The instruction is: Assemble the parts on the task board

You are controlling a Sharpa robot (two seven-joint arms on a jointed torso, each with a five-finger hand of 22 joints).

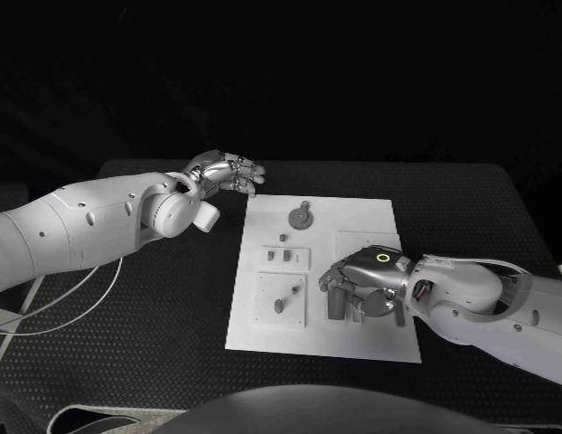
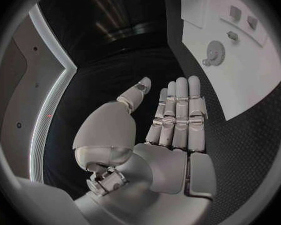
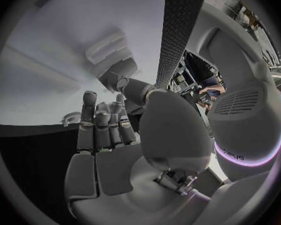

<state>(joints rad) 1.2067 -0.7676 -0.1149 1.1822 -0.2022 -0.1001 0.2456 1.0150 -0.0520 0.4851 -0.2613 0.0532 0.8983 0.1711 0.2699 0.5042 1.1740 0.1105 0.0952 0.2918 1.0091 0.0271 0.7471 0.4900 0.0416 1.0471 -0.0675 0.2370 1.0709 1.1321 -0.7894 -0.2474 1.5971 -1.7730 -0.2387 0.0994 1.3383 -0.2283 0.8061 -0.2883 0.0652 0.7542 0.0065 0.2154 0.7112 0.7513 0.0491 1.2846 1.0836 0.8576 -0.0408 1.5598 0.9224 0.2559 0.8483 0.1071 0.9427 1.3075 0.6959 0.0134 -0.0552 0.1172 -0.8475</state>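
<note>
- Hovering low over the near right part of the task board (image 1: 327,271), the right hand (image 1: 360,287) has its fingers curled down toward the plate; whether they pinch a part is hidden beneath them, so I cannot tell if it holds anything.
- In the right wrist view, that same hand (image 3: 106,130) shows its fingers lying side by side, pointing at a pale raised block (image 3: 109,47) on the board.
- Hovering off the board's far left corner, the left hand (image 1: 225,172) is flat and holds nothing; in its own wrist view the fingers (image 2: 181,112) lie straight and close together, the thumb set apart.
- Lying on the far middle of the board is a gear-shaped part (image 1: 302,217); small pegs (image 1: 281,257) sit in a recessed panel at the board's middle, and another small piece (image 1: 278,306) lies in the near left panel.
- These parts look small, rigid and light, probably smooth; a fingertip pinch at the sides of a peg or at the gear's rim seems the best hold, and they could slip or skid on the plate.
- The board itself looks thin and stiff and may slide on the worktop (image 1: 476,208) if pushed sideways.
- Open worktop lies on both sides of the board, giving room; the board's right edge lies close under the right wrist.
</note>
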